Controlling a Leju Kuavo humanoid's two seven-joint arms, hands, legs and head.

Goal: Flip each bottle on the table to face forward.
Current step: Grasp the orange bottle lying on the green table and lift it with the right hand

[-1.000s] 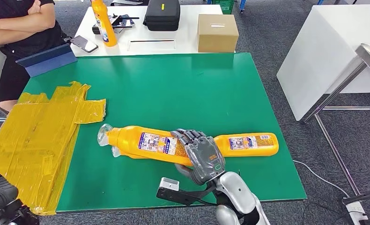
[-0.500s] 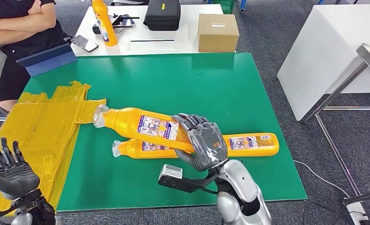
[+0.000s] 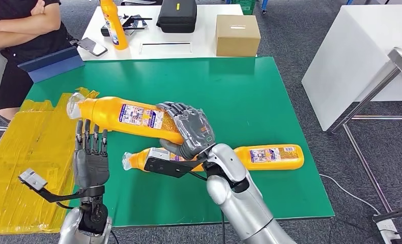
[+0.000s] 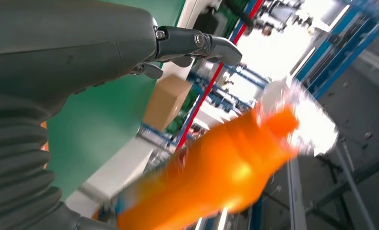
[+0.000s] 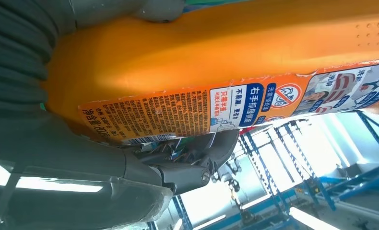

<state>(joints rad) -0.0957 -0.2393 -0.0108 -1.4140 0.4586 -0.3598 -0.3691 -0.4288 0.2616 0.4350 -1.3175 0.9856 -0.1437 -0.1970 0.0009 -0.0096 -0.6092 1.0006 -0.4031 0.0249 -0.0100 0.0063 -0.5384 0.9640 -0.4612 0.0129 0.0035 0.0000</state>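
Up off the table since a second ago, the held bottle (image 3: 125, 117) now hangs tilted above the green table (image 3: 229, 91), cap end toward the yellow taped sheet (image 3: 26, 152). Nearest, the left hand (image 3: 91, 157) has moved in beside it, fingers straight and spread, holding nothing, fingertips just under the bottle's neck. The right hand (image 3: 189, 129) wraps the bottle's base end, fingers curled over the label. Below it, the second bottle (image 3: 270, 156) lies flat on the green. Farther back, a white table (image 3: 204, 46) carries an upright orange bottle (image 3: 112, 23) and a cardboard box (image 3: 237, 34).
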